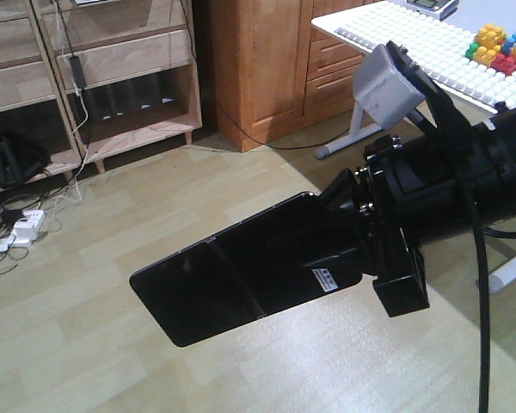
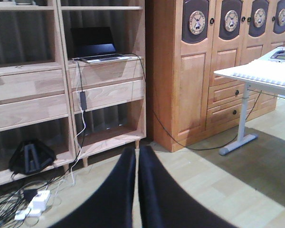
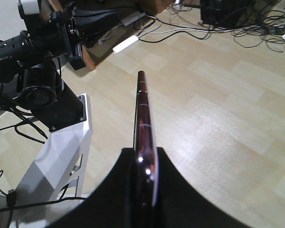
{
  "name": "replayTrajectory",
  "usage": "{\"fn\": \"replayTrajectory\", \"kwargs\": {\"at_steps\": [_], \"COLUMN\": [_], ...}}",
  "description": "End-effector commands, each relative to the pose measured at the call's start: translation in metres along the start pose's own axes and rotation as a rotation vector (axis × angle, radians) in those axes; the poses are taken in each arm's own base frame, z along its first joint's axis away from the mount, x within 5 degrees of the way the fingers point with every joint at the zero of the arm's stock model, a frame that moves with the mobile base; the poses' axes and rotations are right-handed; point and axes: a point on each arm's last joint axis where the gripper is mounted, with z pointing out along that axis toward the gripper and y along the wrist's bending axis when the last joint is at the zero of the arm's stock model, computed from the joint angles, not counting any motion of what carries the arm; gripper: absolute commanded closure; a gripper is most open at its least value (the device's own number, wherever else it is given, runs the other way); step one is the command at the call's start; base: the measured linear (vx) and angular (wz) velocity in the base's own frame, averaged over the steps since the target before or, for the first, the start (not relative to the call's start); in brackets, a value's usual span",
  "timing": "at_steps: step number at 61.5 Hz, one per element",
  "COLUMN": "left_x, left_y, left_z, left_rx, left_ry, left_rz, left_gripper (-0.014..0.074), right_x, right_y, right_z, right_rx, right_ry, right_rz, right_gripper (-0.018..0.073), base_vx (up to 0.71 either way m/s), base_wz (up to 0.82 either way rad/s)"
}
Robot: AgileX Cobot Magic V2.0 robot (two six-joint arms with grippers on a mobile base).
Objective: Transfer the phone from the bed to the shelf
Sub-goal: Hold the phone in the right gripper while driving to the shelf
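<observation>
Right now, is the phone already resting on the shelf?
No, the right gripper holds the phone in the air above the floor, short of the shelf.

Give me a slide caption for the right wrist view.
Right hand gripping the phone edge-on above the wood floor.

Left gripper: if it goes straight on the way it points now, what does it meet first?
The left gripper would most likely meet the shelf first, near its low open compartment right of the hanging cable. Only floor shows before it. Depth is unclear, so the exact spot is uncertain.
</observation>
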Motion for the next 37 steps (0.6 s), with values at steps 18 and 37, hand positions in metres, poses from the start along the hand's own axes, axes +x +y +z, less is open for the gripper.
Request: {"fn": "replayTrajectory", "kwargs": {"at_steps": [18, 37], "left_x": [-0.0153, -0.0153], "left_y": [0.0002, 0.0002], "left_z": [-0.0022, -0.0022], "left_rx": [0.001, 0.001], "left_ry": [-0.104, -0.104], "left_rz": [-0.019, -0.019], "left_gripper": [0.0595, 0.0595], "right_x": [-0.0106, -0.0106], "right_y": [0.0162, 0.0162], "right_z": [-0.0098, -0.0098], "right_rx": [-0.065, -0.065], "right_ry": [-0.066, -0.066], "right_rz": [-0.019, -0.019], "right_gripper": [0.0561, 0.0561], "base_vx": [0.45, 0.45], "base_wz": [-0.05, -0.08]}}
